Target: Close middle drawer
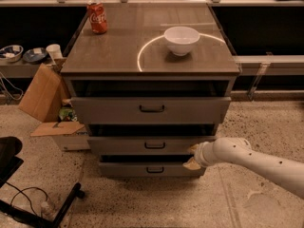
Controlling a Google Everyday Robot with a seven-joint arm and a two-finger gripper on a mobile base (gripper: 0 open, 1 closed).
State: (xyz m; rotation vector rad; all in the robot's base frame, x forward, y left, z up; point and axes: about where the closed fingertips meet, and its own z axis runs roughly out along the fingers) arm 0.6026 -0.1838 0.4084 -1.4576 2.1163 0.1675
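Okay, nearest the camera a chair base point(28, 208) sits on the floor at the lower left. My arm point(256, 161) comes in from the right edge, where it is cut off, so I see nothing of the robot's body. At the arm's end the gripper point(193, 156) is spread, with one tan tip up by the right end of the middle drawer point(123, 145) and the other lower, by the top edge of the bottom drawer point(128, 169). The relation I care about is this: the middle drawer's front runs left to right across the view. The gripper is at its far right end, well off from the small dark handle point(155, 145) at the centre. The drawer's way home is straight away from the camera, into the cabinet point(109, 51). I judge that a push from that corner may skew the drawer, so I would want the contact flat on the front panel. A dark gap above the panel tells me the drawer stands out a little, beneath the top drawer point(104, 110), which is out too. How far it stands out I cannot tell from this head-on angle, nor whether the upper tip truly touches the panel or only overlaps it. The drawer's inside is black. Farther back, on the cabinet top, stand a white bowl point(181, 40) and a red can point(98, 18).
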